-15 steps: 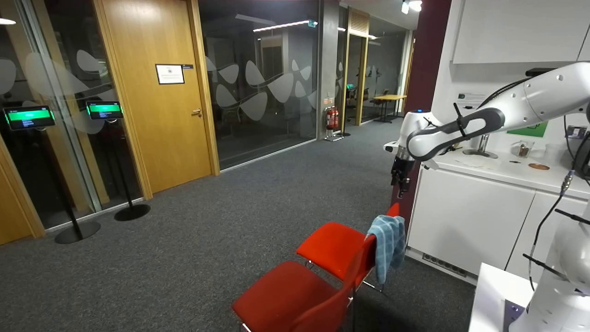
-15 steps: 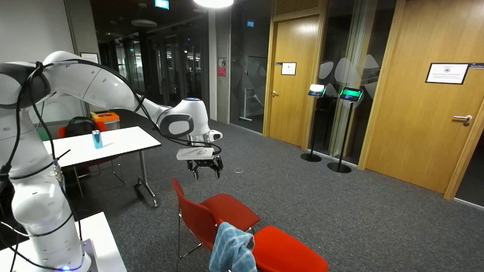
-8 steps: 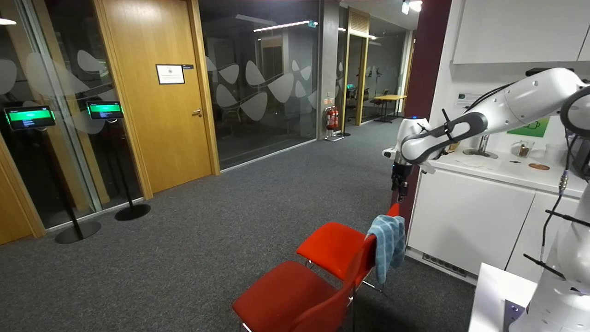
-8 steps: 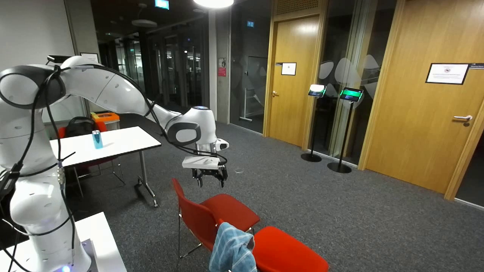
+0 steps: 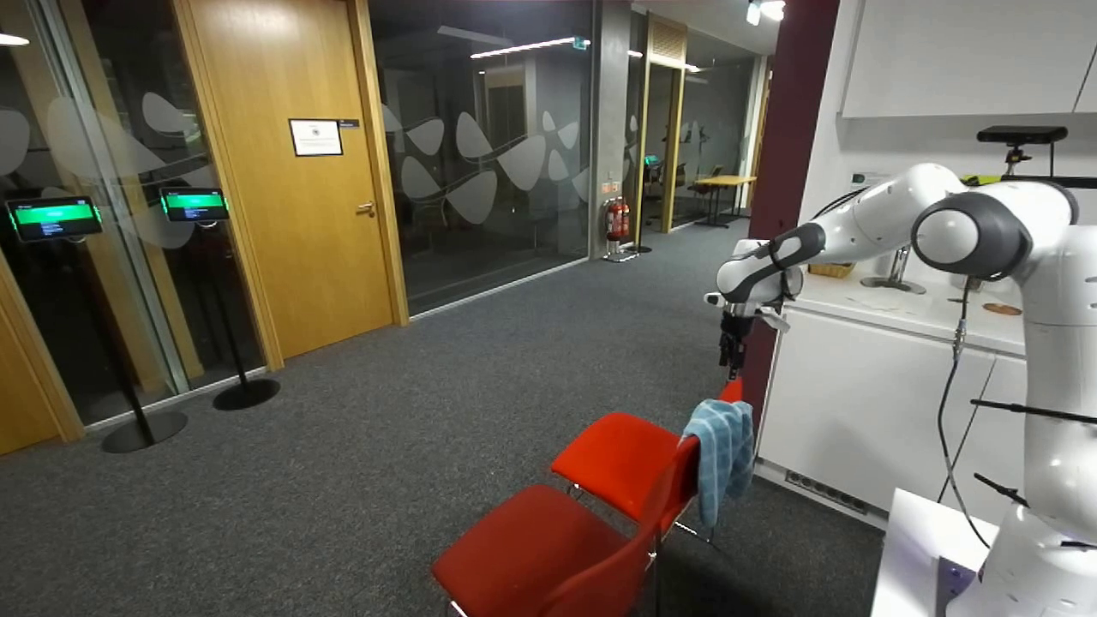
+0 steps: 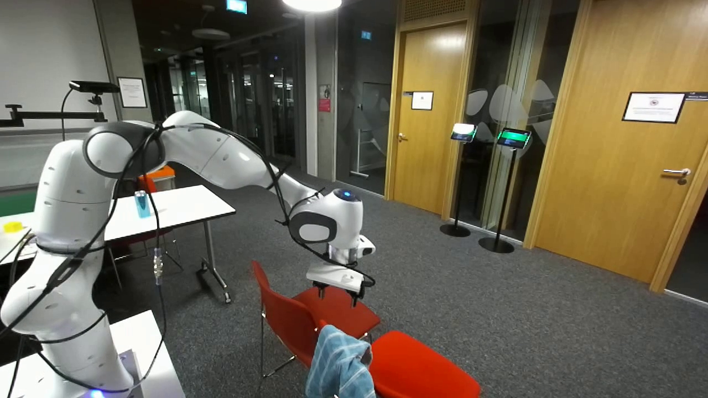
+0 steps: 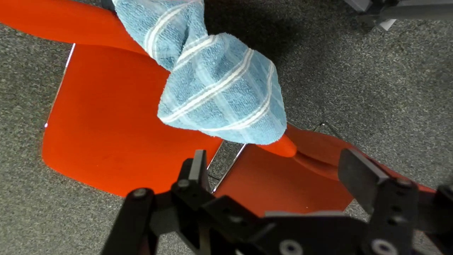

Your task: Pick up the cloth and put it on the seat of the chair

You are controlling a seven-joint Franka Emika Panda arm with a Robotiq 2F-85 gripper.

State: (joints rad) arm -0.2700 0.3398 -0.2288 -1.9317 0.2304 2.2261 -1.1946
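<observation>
The light-blue cloth with white stripes hangs over the backrest top of the bright red chair. Both also show in an exterior view, the cloth draped beside the red chair's seat. In the wrist view the cloth lies ahead of the jaws at upper middle, with the chair's seat to its left. My gripper is above the chairs, apart from the cloth. It also shows in an exterior view. In the wrist view its fingers are wide apart with nothing between them.
A darker red chair stands right beside the bright one; its seat shows below the jaws in the wrist view. White cabinets stand behind the arm. A white table holds a blue can.
The arm has swung and lowered, bringing my gripper down and nearer the chairs and cloth; it moved right and down in an exterior view. The cloth and chairs have not moved.
</observation>
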